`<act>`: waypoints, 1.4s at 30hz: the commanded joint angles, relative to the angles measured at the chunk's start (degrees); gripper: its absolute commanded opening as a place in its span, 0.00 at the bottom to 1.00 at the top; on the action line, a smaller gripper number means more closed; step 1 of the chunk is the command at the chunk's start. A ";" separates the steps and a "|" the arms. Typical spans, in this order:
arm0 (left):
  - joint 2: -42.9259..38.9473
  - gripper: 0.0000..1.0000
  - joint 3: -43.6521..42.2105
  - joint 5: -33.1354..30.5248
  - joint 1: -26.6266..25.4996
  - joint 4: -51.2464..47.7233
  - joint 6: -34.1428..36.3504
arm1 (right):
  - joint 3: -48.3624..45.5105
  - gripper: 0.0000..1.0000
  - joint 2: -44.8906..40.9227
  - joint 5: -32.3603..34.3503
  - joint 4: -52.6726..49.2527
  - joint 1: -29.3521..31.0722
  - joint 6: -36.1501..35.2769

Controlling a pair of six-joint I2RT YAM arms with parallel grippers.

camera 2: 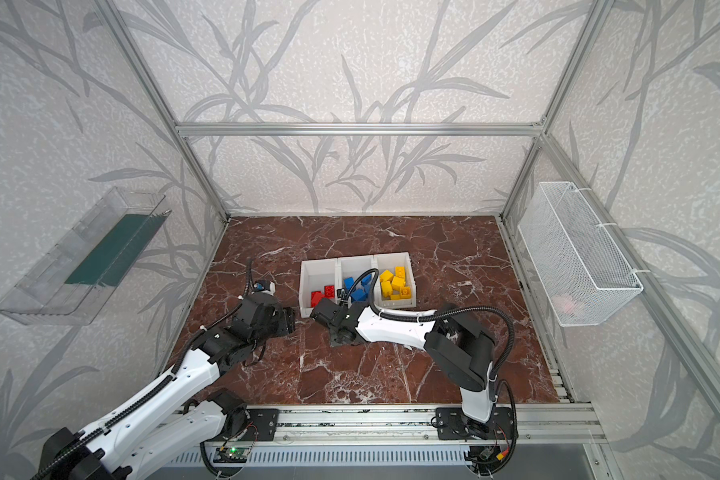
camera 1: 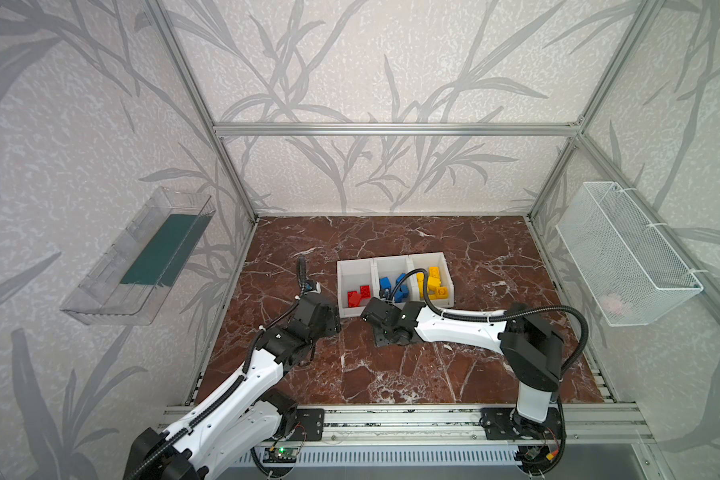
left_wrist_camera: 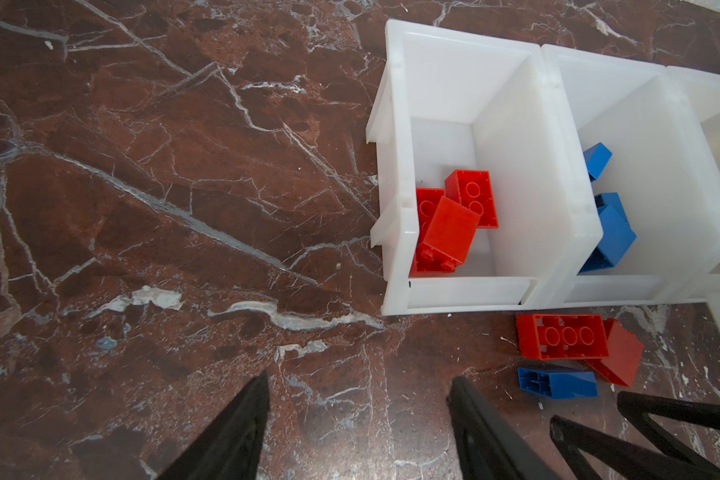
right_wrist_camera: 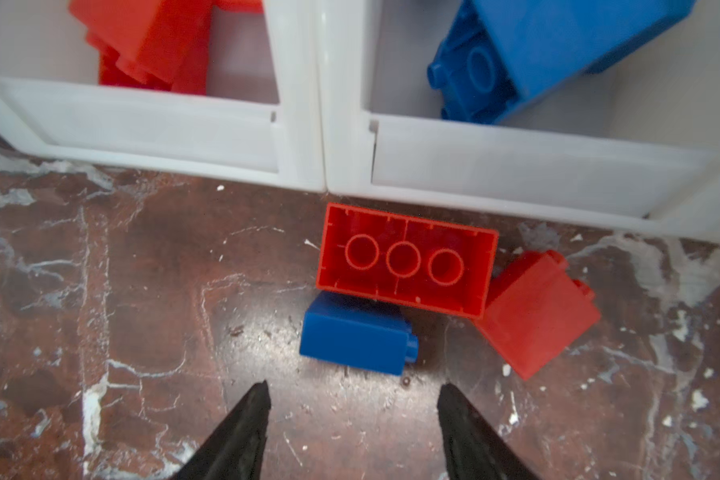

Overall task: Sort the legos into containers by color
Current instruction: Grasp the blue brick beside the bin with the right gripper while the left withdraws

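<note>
The open, empty right gripper [right_wrist_camera: 353, 386] should pinch the blue brick [right_wrist_camera: 354, 332] just ahead, without bumping the red brick [right_wrist_camera: 406, 259] behind it.

We see a red-brown marbled tabletop [camera 1: 391, 237] carrying three joined white bins [camera 1: 391, 259]. Just before their front wall lie an upturned long red brick [right_wrist_camera: 406, 259], a smaller red brick [right_wrist_camera: 537, 316] and a blue brick [right_wrist_camera: 354, 334], clustered together.
</note>
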 commanded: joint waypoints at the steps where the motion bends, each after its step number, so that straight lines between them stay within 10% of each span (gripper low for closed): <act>1: -1.28 0.71 -0.92 -0.97 0.24 -0.61 -0.57 | 1.94 0.66 1.61 2.33 -2.38 0.25 2.32; 42: -2.81 0.71 -1.53 -0.31 0.30 -1.43 -0.34 | -1.96 0.39 -3.99 6.82 -3.92 1.28 2.80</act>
